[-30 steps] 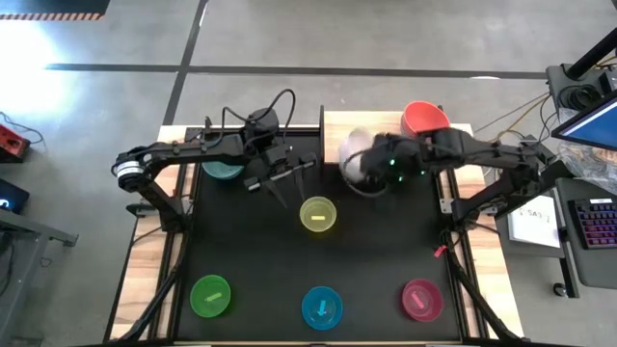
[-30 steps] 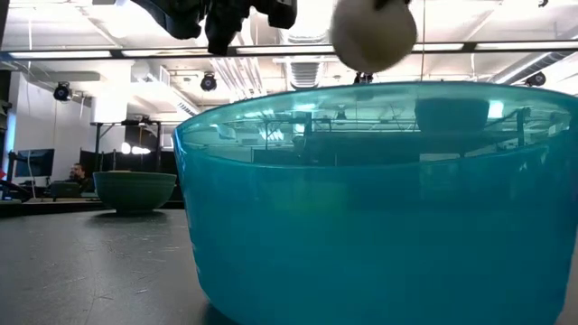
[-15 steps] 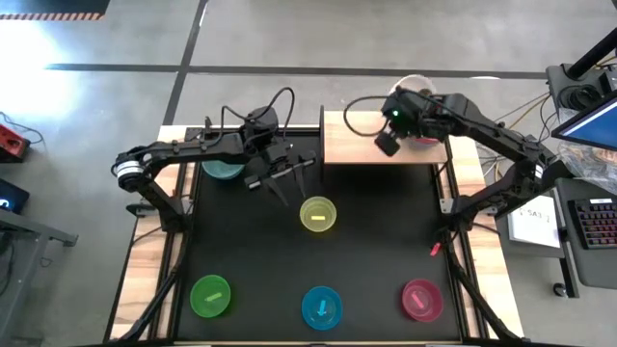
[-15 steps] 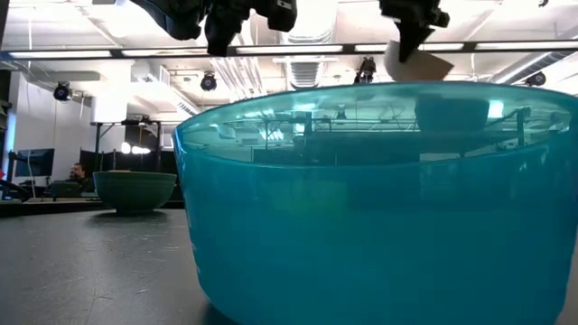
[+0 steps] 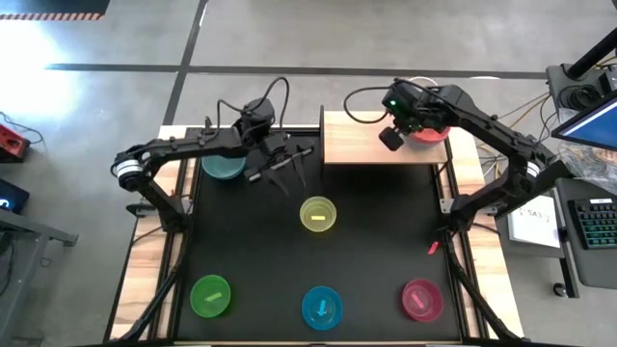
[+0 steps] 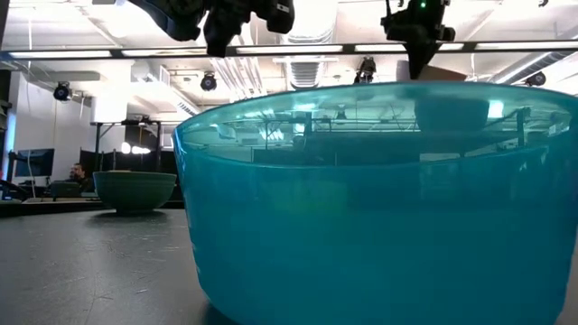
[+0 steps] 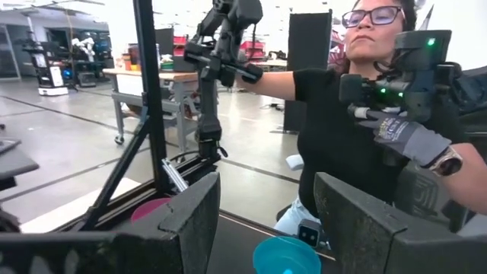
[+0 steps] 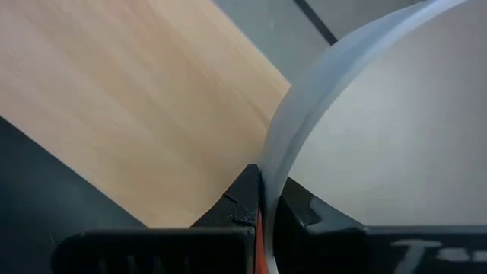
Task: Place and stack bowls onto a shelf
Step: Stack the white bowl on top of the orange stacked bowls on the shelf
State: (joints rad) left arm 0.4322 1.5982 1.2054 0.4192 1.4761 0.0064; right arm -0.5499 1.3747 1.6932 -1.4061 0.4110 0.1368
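Observation:
My right gripper (image 5: 410, 120) hangs over the right end of the pale wood shelf (image 5: 362, 140), shut on the white bowl (image 8: 380, 114), right above the red bowl (image 5: 434, 135). In the low view the white bowl (image 6: 435, 72) shows just below that gripper (image 6: 415, 36). My left gripper (image 5: 292, 173) hovers open, touching nothing, between the teal bowl (image 5: 224, 166) and the yellow bowl (image 5: 318, 213). Green (image 5: 211, 295), cyan (image 5: 322, 306) and magenta (image 5: 422, 299) bowls stand along the table's near edge. The pale blue bowl is not in view. My right gripper pinches the white bowl's rim (image 8: 268, 164), one finger (image 8: 242, 194) outside the wall and the other (image 8: 300, 209) inside it, coming from above. A red sliver (image 8: 259, 228) shows below the rim. Whether the white bowl rests in the red one, I cannot tell.
A person with a gloved hand (image 7: 407, 137) stands beyond the table's near edge in the left wrist view. The cyan bowl (image 6: 379, 199) fills the low view. The shelf's left half (image 5: 347, 140) is bare wood. A desk with a keyboard (image 5: 598, 226) stands to the right.
My right gripper has carried the white bowl from over the shelf's near left part toward the far right, to over the red bowl. The bowl has turned from tipped on its side to mouth-up. My left gripper has shifted a little toward the far edge, still open.

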